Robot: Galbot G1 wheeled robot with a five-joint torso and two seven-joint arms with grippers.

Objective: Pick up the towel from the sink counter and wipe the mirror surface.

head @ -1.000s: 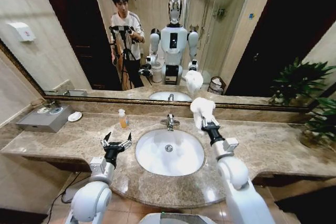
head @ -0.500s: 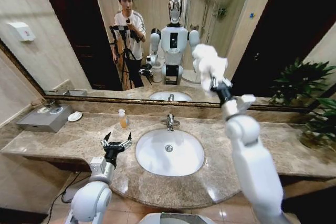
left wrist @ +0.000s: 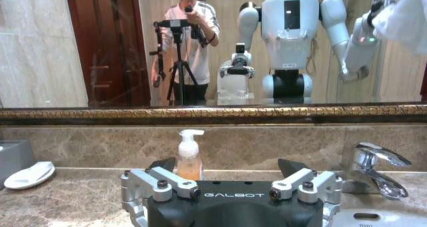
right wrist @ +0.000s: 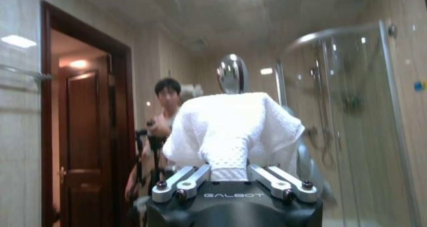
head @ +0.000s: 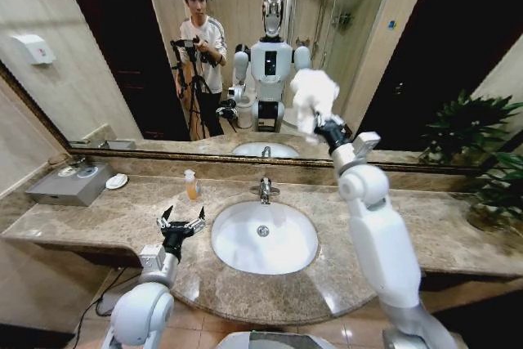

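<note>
The white towel (head: 313, 96) is bunched in my right gripper (head: 324, 123), which is shut on it and holds it up against the mirror (head: 392, 55), above and right of the tap. In the right wrist view the towel (right wrist: 230, 129) drapes over the closed gripper (right wrist: 229, 174), close to the glass. Low over the sink counter (head: 106, 214), just left of the basin, my left gripper (head: 181, 222) is open and holds nothing. The left wrist view has that gripper (left wrist: 228, 169) facing the mirror (left wrist: 100, 47), with the towel (left wrist: 403, 17) at a corner.
An oval white basin (head: 263, 239) with a chrome tap (head: 265, 190) sits mid-counter. A soap bottle (head: 191, 185) stands left of the tap; a grey box (head: 69, 184) and a soap dish (head: 116, 181) lie farther left. A plant (head: 490, 177) is at the right end.
My right arm rose from right of the tap to the mirror with the towel, then shifted a little left along the glass. The left arm stayed still.
</note>
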